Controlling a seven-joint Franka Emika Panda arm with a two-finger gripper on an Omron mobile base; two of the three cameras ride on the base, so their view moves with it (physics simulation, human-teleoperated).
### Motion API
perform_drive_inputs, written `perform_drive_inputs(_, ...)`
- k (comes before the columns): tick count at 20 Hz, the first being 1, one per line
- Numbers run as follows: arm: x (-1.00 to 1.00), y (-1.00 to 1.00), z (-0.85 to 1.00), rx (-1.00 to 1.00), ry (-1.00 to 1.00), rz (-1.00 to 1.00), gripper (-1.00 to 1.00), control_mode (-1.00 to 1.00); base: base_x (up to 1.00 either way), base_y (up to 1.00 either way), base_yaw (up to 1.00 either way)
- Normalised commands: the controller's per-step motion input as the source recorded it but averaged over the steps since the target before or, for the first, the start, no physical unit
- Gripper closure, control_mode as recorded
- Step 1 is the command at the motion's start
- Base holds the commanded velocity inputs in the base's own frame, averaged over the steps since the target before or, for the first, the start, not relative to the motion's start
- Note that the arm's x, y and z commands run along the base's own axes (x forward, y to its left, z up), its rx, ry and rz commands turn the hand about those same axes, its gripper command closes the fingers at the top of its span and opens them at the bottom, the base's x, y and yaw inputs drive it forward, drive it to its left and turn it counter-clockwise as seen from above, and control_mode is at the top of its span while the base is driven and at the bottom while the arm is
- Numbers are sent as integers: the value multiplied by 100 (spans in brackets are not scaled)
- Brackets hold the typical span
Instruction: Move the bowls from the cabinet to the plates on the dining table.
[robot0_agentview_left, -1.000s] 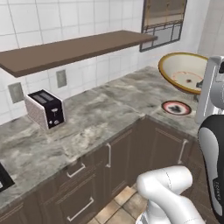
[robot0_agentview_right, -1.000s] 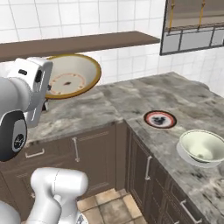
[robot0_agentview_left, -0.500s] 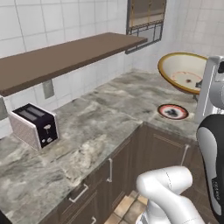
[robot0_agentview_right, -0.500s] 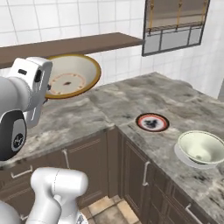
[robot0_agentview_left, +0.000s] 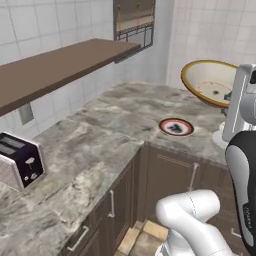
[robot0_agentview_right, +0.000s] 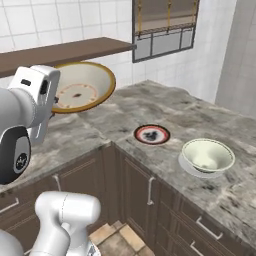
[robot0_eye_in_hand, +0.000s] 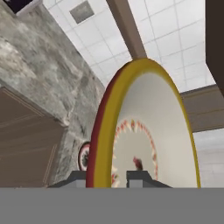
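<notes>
My gripper (robot0_eye_in_hand: 107, 178) is shut on the rim of the shallow tan bowl (robot0_eye_in_hand: 144, 131), holding it tilted on edge. The same tan bowl (robot0_agentview_left: 210, 82) hangs in the air beside my arm, well above the stone top (robot0_agentview_right: 220, 125) of the dining table. The tan bowl (robot0_agentview_right: 80, 87) faces the room. The red-rimmed plate (robot0_agentview_right: 152, 134) with a dark centre lies bare on the stone; the red-rimmed plate (robot0_agentview_left: 176, 127) sits below the bowl, and the red-rimmed plate (robot0_eye_in_hand: 83, 156) peeks out behind the bowl. The cream-white bowl (robot0_agentview_right: 207, 155) rests on the white plate (robot0_agentview_right: 189, 167). The cabinet is out of view.
A toaster (robot0_agentview_left: 20, 160) stands at the left on the counter under a long brown wall shelf (robot0_agentview_left: 60, 62). A window (robot0_agentview_right: 165, 25) is set in the tiled back wall. Brown drawer units (robot0_agentview_right: 150, 195) with silver handles run below the stone top.
The whole picture has shifted: the base has moved, so the toaster slides left and the plates come nearer. The tan bowl stays gripped in the same pose.
</notes>
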Motion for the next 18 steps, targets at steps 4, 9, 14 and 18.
perform_drive_inputs(4,0,0,0,0,0,0,100,100,43,0,-30)
perform_drive_inputs(9,0,0,0,0,0,0,100,100,49,0,-29)
perform_drive_inputs(14,0,0,0,0,0,0,100,100,55,5,-28)
perform_drive_inputs(18,0,0,0,0,0,0,100,100,59,14,-27)
